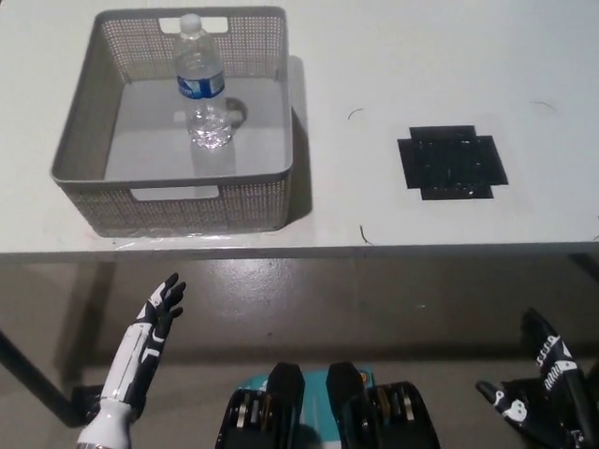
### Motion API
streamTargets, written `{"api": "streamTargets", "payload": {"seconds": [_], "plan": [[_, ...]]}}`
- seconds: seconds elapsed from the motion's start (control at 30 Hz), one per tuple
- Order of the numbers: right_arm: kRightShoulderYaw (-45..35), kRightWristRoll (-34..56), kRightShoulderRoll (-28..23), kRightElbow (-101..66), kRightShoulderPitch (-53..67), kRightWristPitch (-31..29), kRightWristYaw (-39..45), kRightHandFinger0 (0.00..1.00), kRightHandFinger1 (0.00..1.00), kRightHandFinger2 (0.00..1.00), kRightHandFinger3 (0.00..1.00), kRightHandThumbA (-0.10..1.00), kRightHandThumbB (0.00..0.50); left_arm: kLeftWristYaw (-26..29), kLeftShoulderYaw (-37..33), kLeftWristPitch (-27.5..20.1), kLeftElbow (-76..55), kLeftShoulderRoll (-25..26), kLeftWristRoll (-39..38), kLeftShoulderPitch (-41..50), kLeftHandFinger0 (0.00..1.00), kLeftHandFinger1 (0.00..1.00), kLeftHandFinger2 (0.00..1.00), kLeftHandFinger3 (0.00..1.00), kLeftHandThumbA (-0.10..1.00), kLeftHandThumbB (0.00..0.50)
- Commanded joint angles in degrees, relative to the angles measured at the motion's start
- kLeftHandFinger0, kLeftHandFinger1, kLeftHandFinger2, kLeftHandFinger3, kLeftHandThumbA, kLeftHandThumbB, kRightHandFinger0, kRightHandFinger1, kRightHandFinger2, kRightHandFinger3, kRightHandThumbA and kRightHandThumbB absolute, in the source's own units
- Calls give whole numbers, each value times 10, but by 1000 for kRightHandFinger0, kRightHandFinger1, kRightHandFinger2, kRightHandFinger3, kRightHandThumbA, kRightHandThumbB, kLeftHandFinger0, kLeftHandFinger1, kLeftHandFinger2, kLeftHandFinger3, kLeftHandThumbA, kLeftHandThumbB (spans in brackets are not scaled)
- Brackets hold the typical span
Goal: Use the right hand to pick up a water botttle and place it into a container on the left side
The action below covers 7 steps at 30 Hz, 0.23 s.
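A clear water bottle [199,82] with a blue label stands upright inside the grey perforated basket [267,196] on the left part of the white table. My black right hand [541,400] is low at the bottom right, below the table edge, open and holding nothing. My white left hand [142,348] rests at the lower left below the table, fingers spread, also empty.
A black cross-shaped mat [452,161] lies on the white table [374,84] to the right of the basket. The table's front edge [374,253] runs across the middle of the picture, with grey floor beneath.
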Motion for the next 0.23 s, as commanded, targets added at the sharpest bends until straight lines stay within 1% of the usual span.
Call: {"api": "streamTargets", "payload": {"seconds": [0.0,0.07,0.13,0.2], "plan": [[-2,21,0,-2,-19,-33,21,1000,1000,1000,1000,1000,427,0,3,-17,-4,5,-10,-8,1000,1000,1000,1000,978,90],[-2,20,0,-2,-19,-32,22,1000,1000,1000,1000,1000,427,-4,2,-17,-5,4,-17,-6,1000,1000,1000,1000,975,86],[-3,22,-1,3,-25,-30,25,1000,1000,1000,1000,1000,431,-2,2,-21,-2,2,-16,-8,1000,1000,1000,1000,962,72],[-5,20,2,3,-25,-27,22,1000,1000,1000,1000,1000,426,-1,2,-19,-4,2,-15,-6,1000,1000,1000,1000,962,83]]}}
